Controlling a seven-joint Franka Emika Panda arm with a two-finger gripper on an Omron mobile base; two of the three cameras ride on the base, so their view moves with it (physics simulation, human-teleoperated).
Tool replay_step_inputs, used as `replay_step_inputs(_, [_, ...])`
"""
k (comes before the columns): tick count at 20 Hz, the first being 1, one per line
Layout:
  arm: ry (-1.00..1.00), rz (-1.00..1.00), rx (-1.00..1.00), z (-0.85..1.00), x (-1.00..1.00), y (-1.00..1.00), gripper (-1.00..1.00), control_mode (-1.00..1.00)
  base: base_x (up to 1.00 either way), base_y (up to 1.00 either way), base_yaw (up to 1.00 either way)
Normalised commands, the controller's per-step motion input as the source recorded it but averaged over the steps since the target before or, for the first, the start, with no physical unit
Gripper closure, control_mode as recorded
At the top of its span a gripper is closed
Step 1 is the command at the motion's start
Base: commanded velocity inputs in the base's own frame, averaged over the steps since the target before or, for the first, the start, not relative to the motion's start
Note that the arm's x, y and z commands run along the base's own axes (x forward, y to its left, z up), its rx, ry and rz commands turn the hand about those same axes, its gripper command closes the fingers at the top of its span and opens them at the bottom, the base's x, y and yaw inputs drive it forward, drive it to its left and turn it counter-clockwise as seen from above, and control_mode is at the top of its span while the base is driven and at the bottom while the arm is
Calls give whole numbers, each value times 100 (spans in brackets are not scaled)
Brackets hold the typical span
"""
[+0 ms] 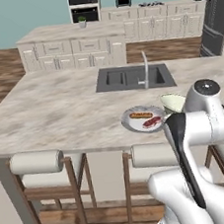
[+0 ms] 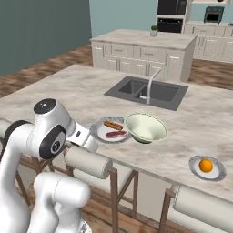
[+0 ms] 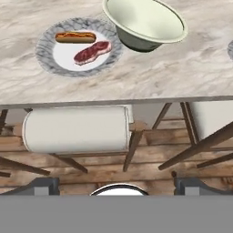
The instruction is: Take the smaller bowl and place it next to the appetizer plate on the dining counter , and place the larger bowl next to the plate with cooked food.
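At upper centre of the hand view, the larger bowl (image 3: 144,23) looks stiff, glossy, breakable, best pinched at its thin rim; the gripper (image 3: 116,184) gapes wide, empty.

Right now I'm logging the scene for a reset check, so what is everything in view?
Counter: one, beige marble, long, across the foreground.
Sink: one, grey, double, set in the counter, with a faucet.
Large plate: one, white with a grey rim, near the counter edge, bearing a sausage and a red meat strip.
Large bowl: one, cream-green, right beside that plate.
Small plate: one, grey-rimmed, further right, bearing an orange fruit.
Stools: several, padded, pale, along the counter edge.
Far counter: one, with a small potted plant.
Hand: dark fingertips apart, above the stools.
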Motion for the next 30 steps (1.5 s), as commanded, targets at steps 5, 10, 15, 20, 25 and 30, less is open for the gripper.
replay_step_inputs(5, [0, 0, 0, 0, 0, 0, -100, 100, 9, 99, 0])
replay_step_inputs(10, [0, 0, 0, 0, 0, 0, -100, 100, -6, 100, 0])
replay_step_inputs(15, [0, 0, 0, 0, 0, 0, -100, 100, -19, 100, -10])
replay_step_inputs(20, [0, 0, 0, 0, 0, 0, -100, 100, -18, 100, -11])
replay_step_inputs(25, [0, 0, 0, 0, 0, 0, -100, 100, -3, 100, -24])
replay_step_inputs(30, [0, 0, 0, 0, 0, 0, -100, 100, 0, 100, -30])
